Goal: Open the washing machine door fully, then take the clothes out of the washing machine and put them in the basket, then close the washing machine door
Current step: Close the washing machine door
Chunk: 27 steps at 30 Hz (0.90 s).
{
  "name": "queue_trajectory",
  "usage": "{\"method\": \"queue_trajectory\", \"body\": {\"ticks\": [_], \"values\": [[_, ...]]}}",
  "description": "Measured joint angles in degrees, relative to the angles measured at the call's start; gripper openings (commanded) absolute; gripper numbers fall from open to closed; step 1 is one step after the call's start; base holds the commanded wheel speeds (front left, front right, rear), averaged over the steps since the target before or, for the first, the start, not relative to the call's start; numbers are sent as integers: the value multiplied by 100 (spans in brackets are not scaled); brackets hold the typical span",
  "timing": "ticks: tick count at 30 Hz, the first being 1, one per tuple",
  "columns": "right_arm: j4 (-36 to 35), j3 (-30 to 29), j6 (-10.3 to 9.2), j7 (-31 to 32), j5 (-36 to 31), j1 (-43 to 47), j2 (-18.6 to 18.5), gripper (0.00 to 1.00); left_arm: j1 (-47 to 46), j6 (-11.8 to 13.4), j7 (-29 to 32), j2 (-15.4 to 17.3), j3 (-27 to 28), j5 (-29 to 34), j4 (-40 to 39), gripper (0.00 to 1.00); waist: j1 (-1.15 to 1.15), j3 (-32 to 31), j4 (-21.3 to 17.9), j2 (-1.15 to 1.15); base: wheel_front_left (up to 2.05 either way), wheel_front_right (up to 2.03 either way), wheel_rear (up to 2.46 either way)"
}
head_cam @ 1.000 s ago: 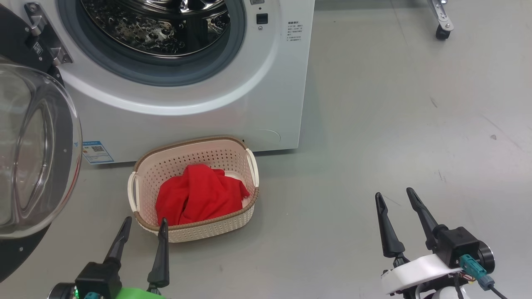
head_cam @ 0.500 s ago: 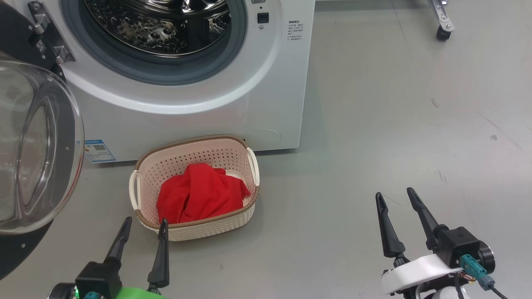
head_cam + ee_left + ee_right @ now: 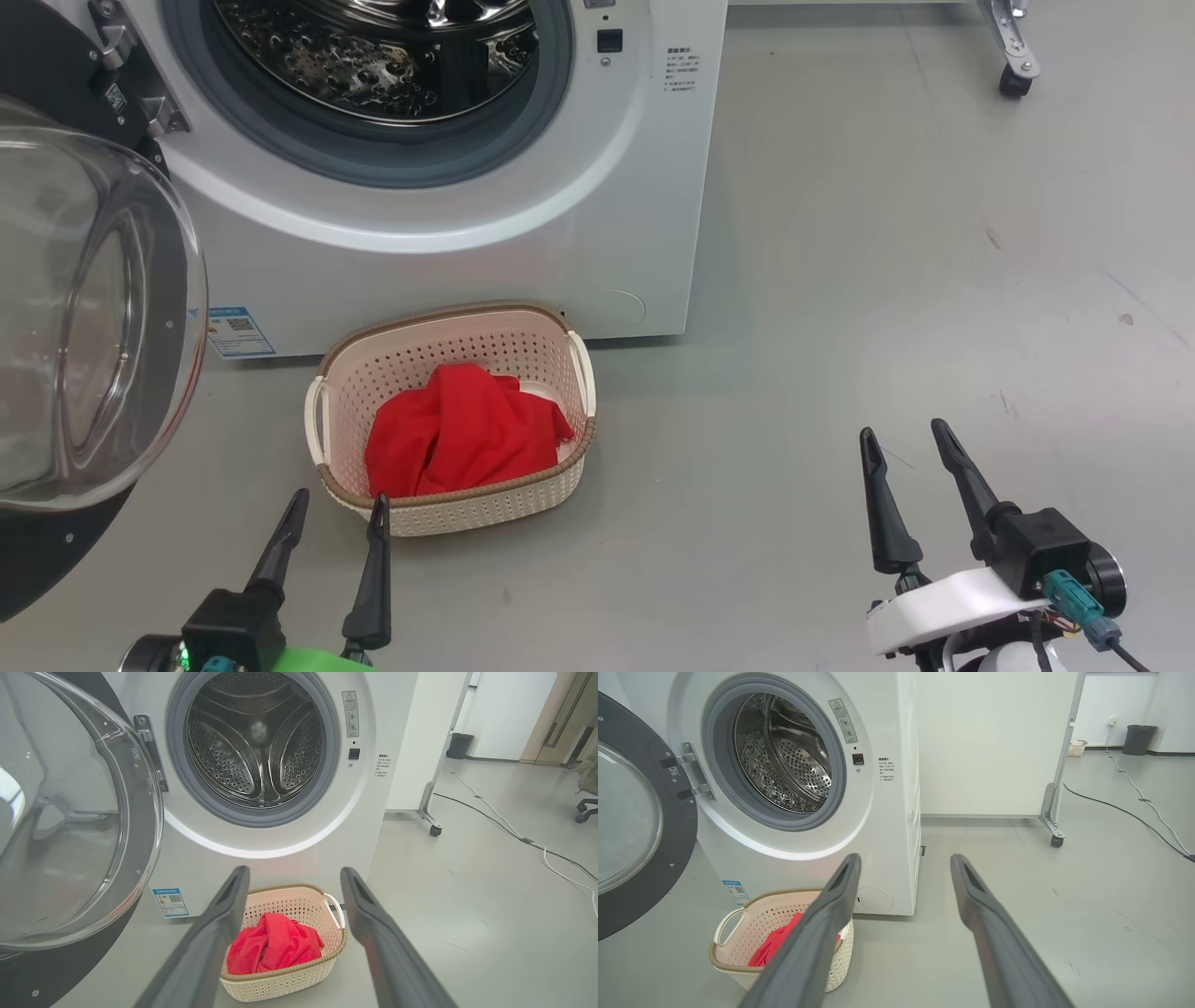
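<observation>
Grey floor (image 3: 840, 280) runs up to the washing machine (image 3: 448, 271), its drum (image 3: 254, 751) bare. The clothes (image 3: 467, 434) lie soft in the basket (image 3: 448, 509), just ahead of the left jaws. Left jaws and right jaws both stand wide and empty. The washing machine door (image 3: 93, 308) hangs open to the left of the left jaws. It looks stiff and weighty, its glass probably slippery, so I'd push its black rim (image 3: 37, 560) far from the hinge (image 3: 149, 751).

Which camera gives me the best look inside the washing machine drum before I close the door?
The left wrist view: it looks almost straight into the drum, all but the top of the opening in frame, no fabric visible. The right wrist view sees it obliquely. The head view cuts off all but its lower part.
</observation>
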Motion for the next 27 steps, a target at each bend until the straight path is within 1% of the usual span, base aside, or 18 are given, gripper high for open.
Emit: {"method": "queue_trajectory", "body": {"ticks": [13,27], "values": [[-44,-82,2,0,-92,0,-4,100,-8,-1,-1,-5,-73,-51,40,100,0,47,472,0,0,0,0],[-53,-88,68,0,-202,-1,-15,100,-12,9,-60,-22,-65,-78,84,100,0,80,1397,0,0,0,0]]}}
